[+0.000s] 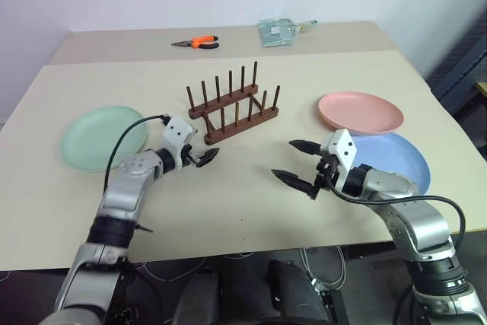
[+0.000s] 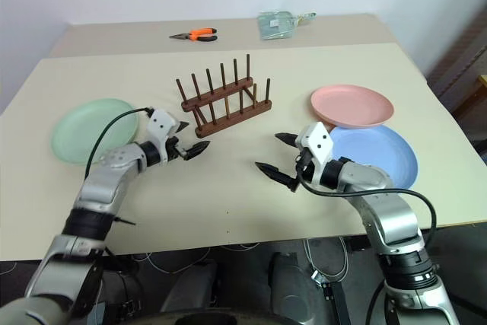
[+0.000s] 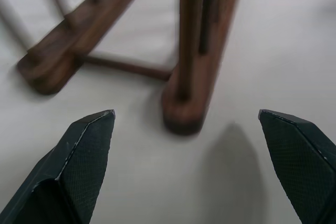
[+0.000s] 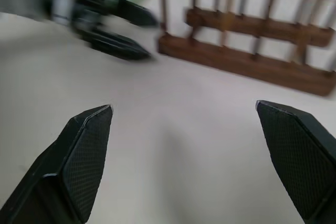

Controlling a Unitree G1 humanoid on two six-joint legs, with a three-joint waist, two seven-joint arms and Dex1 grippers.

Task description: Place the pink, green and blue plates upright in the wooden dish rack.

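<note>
Wooden dish rack (image 1: 233, 103) stands mid-table with bare tabletop (image 1: 228, 211) before it; both grippers' fingers apart.

Blue plate (image 1: 396, 159) partly hidden under pink plate (image 1: 360, 112), right arm.

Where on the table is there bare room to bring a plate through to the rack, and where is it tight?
Bare table lies between the open left gripper and open right gripper, up to the wooden dish rack. More bare room sits between the rack and the pliers. It is crowded on the right, where the pink plate overlaps the blue plate. The green plate fills the left edge.
</note>
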